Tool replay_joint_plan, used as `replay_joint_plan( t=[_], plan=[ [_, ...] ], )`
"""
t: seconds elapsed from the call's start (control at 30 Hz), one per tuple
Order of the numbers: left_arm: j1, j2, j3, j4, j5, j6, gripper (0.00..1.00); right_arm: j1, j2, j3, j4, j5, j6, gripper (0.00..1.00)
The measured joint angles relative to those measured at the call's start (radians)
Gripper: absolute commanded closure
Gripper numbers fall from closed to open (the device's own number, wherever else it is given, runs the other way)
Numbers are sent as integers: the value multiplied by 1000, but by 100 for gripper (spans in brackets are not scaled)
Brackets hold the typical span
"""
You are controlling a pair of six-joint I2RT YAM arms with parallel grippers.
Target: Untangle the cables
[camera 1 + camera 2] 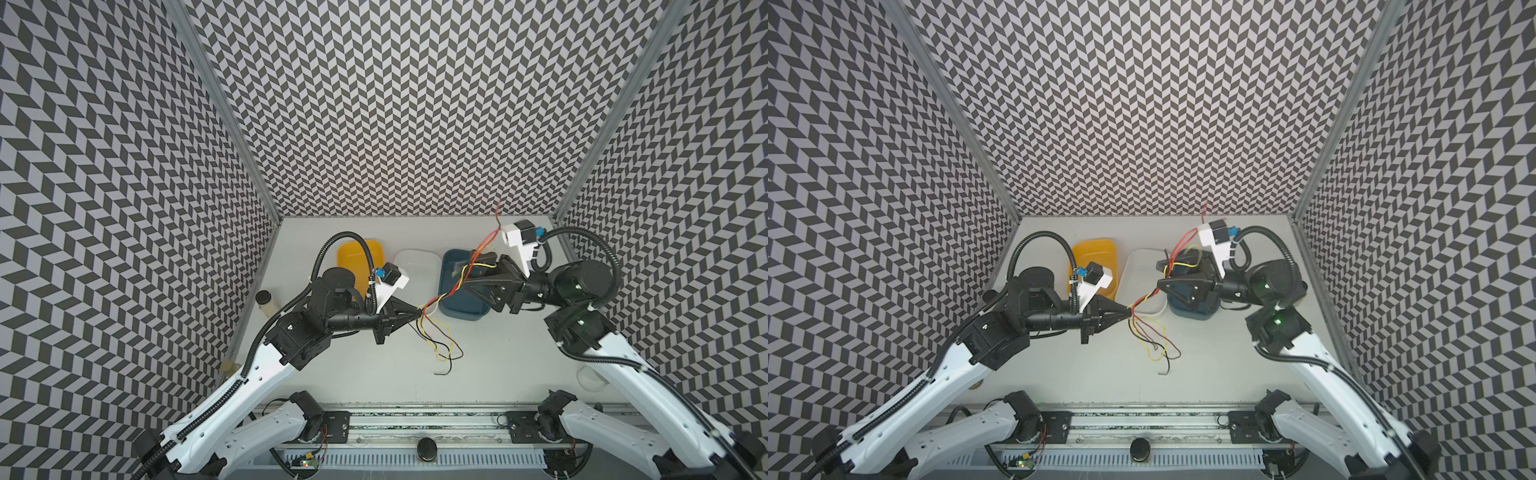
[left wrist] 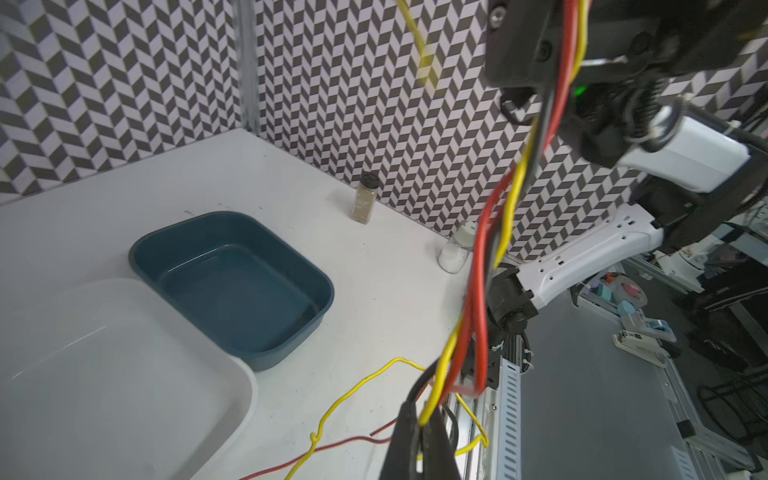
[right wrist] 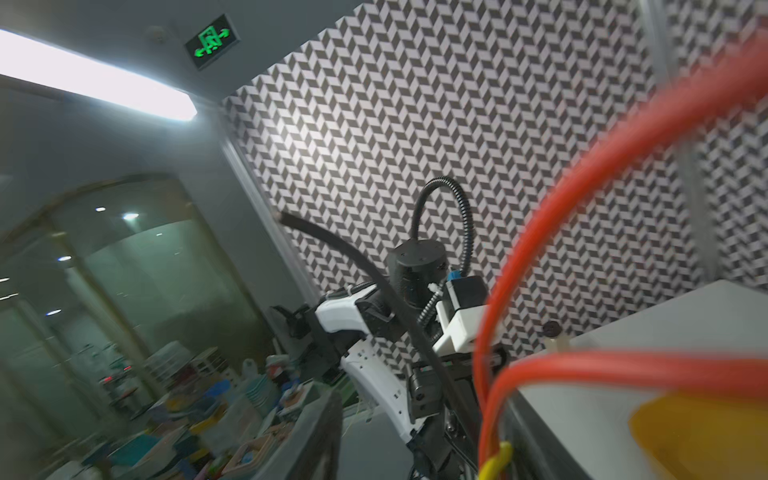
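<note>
Left gripper (image 1: 417, 310) clamps thin red, yellow and black cables (image 2: 477, 282); right gripper (image 1: 474, 274) apart above dark-blue plastic tub (image 1: 457, 308); white tabletop (image 1: 374, 374), chevron-patterned walls (image 1: 415, 124).

Cables (image 1: 441, 296): in both top views the twisted stretch is too thin for you to sort which strand crosses which; in the right wrist view the red ones are a blur against the lens.
Left gripper (image 2: 422, 415): the left wrist view cuts its fingers off at the edge.
Right gripper (image 1: 1162, 275): jaws parted around the cables; you cannot tell whether either finger touches them.
Blue tub (image 1: 455, 313): mostly hidden under the right gripper in both top views.
Yellow tub (image 1: 353, 255): near side hidden by the left arm.
Spice jar (image 2: 365, 201): label too small to read.
</note>
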Motion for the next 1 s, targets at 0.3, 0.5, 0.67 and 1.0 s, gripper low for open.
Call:
replay_joint_plan(
  t=[0.3, 0.5, 0.67, 1.0],
  plan=[
    [2, 35, 0, -33, -142, -19, 100, 0, -54, 80, -510, 361, -182, 8],
    [-2, 40, -1, -58, -200, -20, 100, 10, -43, 16, -582, 456, -113, 18],
    [-5, 55, -1, -79, -246, -18, 100, 81, -42, 9, -594, 547, -21, 21],
    [-17, 75, -1, -109, -280, -16, 100, 191, 13, -53, -461, 663, 70, 54]
  ],
)
